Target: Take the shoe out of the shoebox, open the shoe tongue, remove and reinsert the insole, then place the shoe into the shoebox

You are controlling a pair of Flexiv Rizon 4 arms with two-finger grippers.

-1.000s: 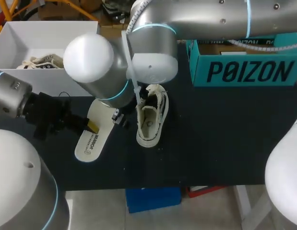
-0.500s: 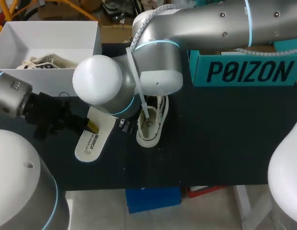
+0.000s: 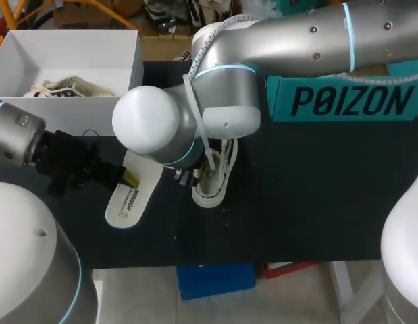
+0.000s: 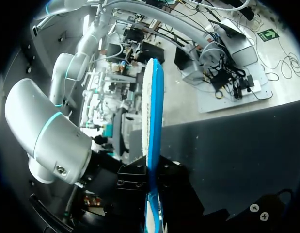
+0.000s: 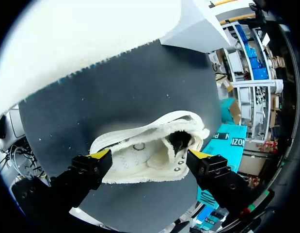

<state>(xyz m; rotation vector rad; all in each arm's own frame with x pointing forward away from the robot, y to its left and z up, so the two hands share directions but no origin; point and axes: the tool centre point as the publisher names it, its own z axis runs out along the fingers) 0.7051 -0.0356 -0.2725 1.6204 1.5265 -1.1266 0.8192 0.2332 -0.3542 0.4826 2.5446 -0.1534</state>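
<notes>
left gripper (image 3: 127, 178) is nearest, over the left part of the table (image 3: 317, 209). It's clenched on the insole (image 3: 132, 194), gripping one long edge about midway. Head view shows one yellow tip on top of the insole; the other finger is hidden underneath. In the left wrist view the insole runs straight out from between the black finger blocks, edge-on, white on one face and blue on the other, with the tips hidden behind it. Can't tell if the insole touches the table.

Just right of the insole is the shoe (image 3: 214, 177), an off-white canvas high-top on the table, opening up, heel end toward the near edge. Its far half is hidden under the right arm (image 3: 222, 101), which comes in from the right past the middle. The arm's white elbow cap (image 3: 153, 123) also covers the insole's far end.

right gripper (image 5: 150, 155) is mostly hidden in the head view, just a dark bit beside the shoe's heel. The right wrist view shows its fingers spread wide and released, lined up with the shoe's length, one yellow tip toward each end. Beyond the shoe is a broad white surface (image 5: 77, 53), blurred and cut off; can't tell what it is.

Far edge:
- **Far left:** a white box (image 3: 73, 47) holding a second shoe (image 3: 57, 88), partly cut off by the box wall.
- **Far right:** the teal shoebox (image 3: 344, 101), its left end behind the right arm and its top cut off.
</notes>
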